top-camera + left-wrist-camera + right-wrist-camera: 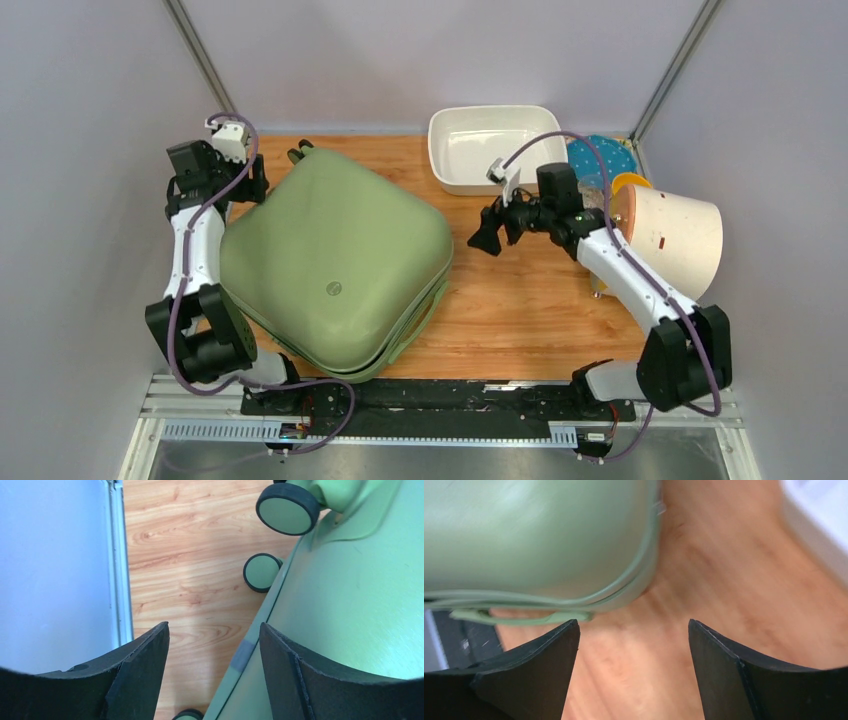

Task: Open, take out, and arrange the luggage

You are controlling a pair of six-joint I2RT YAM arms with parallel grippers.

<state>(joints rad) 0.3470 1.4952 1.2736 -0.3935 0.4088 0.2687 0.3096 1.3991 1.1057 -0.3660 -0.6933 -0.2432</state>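
The luggage (335,265), a sage-green hard-shell suitcase, lies flat and closed on the left half of the wooden table (520,310). My left gripper (258,188) is open and empty at the suitcase's far left corner. In the left wrist view the left gripper (214,626) straddles the shell's edge (350,605), one finger over the shell and one over bare wood, with black-and-green wheels (287,507) ahead. My right gripper (487,235) is open and empty, just right of the suitcase. In the right wrist view the right gripper (633,622) is over bare wood, with the suitcase corner (539,535) ahead on the left.
A white rectangular tub (495,148) stands at the back, right of the suitcase. A cream cylinder with an orange end (672,240) lies at the right edge, with a teal dotted object (603,158) behind it. A metal frame post (120,560) borders the table's left side.
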